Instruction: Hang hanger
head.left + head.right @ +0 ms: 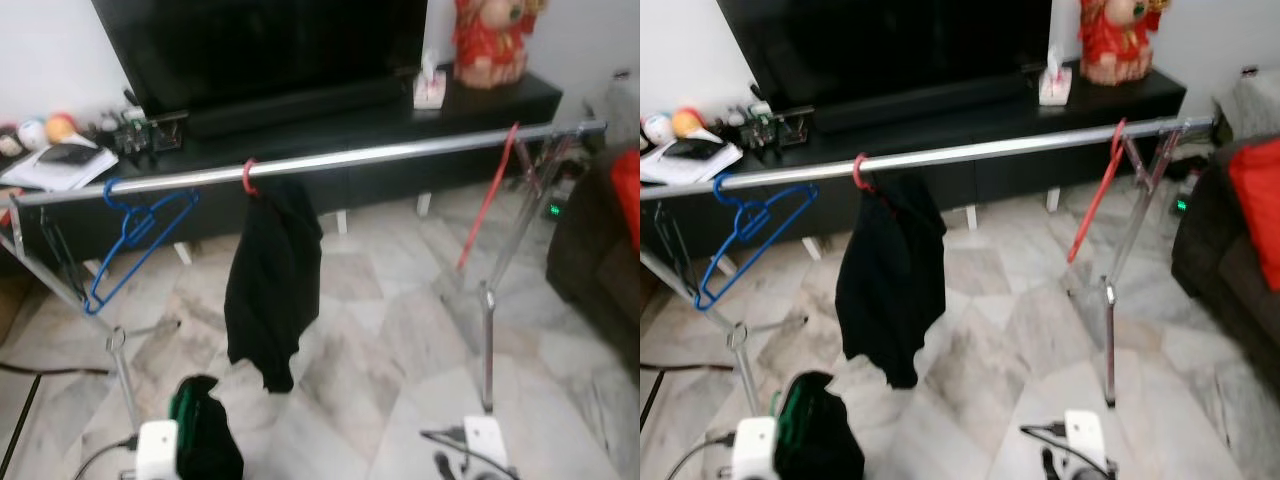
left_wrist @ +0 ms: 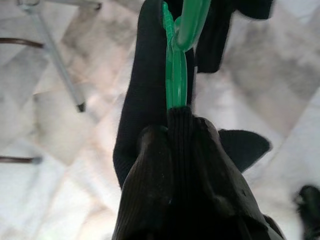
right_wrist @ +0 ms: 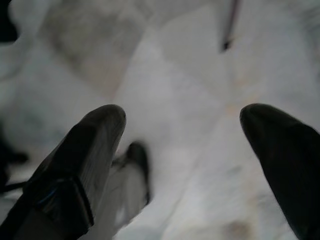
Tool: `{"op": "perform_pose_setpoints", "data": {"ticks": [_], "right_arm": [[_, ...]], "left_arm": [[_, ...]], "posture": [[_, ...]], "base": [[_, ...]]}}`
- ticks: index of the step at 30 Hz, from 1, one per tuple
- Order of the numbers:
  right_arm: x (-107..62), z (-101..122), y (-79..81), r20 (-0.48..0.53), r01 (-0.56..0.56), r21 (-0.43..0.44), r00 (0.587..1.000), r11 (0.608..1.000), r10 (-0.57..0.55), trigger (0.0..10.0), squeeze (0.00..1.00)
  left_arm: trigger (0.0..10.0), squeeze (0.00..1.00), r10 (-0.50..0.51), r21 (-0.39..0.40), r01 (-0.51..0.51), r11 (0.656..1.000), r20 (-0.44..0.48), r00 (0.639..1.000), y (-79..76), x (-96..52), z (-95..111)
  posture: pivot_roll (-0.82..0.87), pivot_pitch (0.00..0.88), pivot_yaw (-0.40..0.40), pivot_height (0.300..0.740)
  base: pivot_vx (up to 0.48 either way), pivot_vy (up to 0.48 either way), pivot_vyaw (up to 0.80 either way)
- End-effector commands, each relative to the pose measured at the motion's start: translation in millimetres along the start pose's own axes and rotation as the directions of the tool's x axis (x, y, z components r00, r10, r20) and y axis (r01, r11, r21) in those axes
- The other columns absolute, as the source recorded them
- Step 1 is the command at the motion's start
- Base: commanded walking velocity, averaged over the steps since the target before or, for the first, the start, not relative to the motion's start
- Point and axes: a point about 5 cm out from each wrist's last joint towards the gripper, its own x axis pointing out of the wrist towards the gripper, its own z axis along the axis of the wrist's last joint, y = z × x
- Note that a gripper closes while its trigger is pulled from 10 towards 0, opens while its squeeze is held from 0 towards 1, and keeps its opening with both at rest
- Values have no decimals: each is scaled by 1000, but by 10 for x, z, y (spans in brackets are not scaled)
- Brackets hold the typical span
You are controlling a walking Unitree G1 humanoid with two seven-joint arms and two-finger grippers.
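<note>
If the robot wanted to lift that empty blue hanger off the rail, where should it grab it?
Probably the neck just under the hook of the blue hanger, coming from the robot's side of the silver rail. The hanger hangs tilted and bare, so its thin frame is open to the fingers, and holding near the hook lets it be lifted straight up.

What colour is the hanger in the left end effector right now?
Green, under a black garment; the hanger shows best in the left wrist view.
</note>
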Motion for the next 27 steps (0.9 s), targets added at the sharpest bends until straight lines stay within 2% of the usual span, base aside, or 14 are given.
{"op": "perform_pose_setpoints", "data": {"ticks": [1,4,10,15,23,27], "right_arm": [[8,-1,164,-8,-31,16,999,999,31,10000,0],[27,139,277,23,-51,5,998,999,51,10000,0],[32,197,192,44,-29,28,999,999,27,10000,0],[21,116,119,29,-22,9,999,1000,22,10000,0],[8,82,-56,18,0,-5,1000,1000,0,10000,0],[4,89,-118,14,-2,-43,1000,999,3,10000,0]], "left_arm": [[10000,0,22,30,-22,999,7,1000,137,4,45],[10000,0,9,51,-9,999,-3,1000,149,21,70],[10000,0,-9,49,9,999,2,1000,77,23,61],[10000,0,-33,64,29,998,67,997,5,51,175],[10000,0,-18,78,4,997,174,985,-102,85,361],[10000,0,-16,92,-4,996,218,976,-158,91,433]], "posture": [[-171,0,113,740],[-189,0,118,740],[-203,0,121,740],[-207,0,90,740],[-209,0,62,740],[-204,0,27,740]], "base": [[0,-480,0],[0,-480,0],[0,-480,0],[0,-480,0],[0,-66,0],[0,0,0]]}}
